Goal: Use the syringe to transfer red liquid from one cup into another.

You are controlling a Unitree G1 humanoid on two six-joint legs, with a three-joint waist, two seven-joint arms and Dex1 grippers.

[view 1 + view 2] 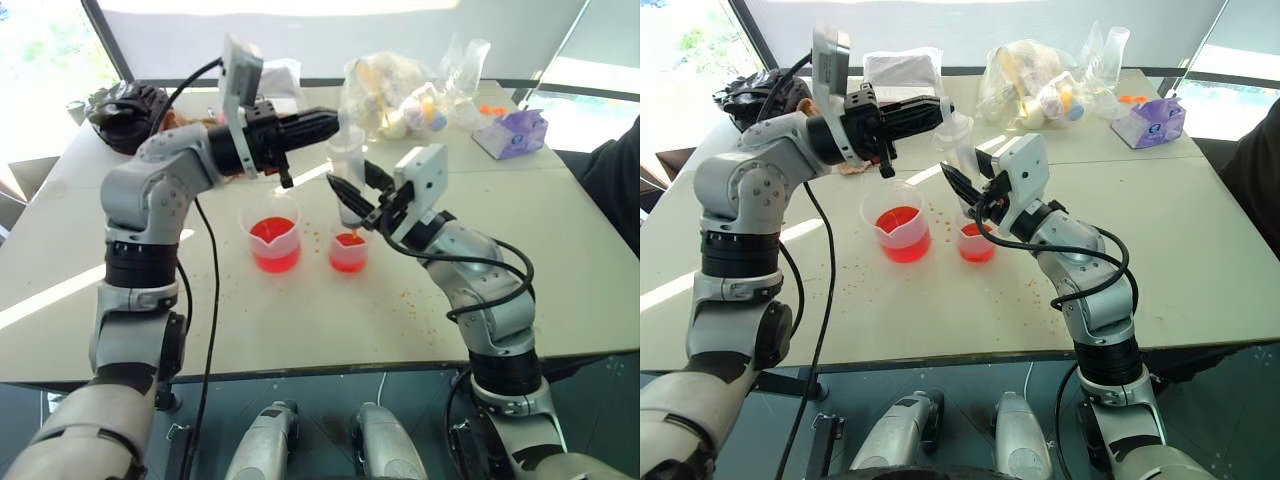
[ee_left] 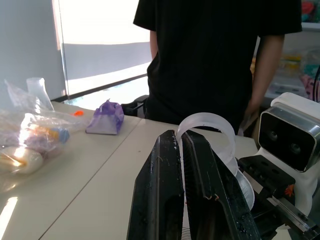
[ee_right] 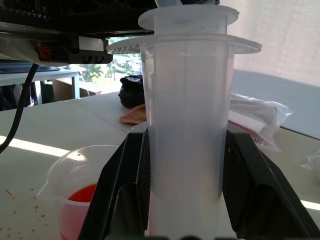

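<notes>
Syringe (image 3: pixel 186 125) upright in right tool (image 1: pixel 362 207), tip over smaller cup (image 1: pixel 348 250)

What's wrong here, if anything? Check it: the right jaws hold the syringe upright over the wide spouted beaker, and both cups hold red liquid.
The cup is wrong. In the left eye view the right gripper holds the syringe upright over the smaller cup, not the spouted beaker beside it. Both cups do hold red liquid.

Your two head cameras look forward and down from above the table (image 1: pixel 300 330), sharing both cups and both arms. Your left wrist camera faces across the table toward a person (image 2: pixel 210 55), while your right wrist camera sits very close behind the syringe (image 3: pixel 187 125).
</notes>
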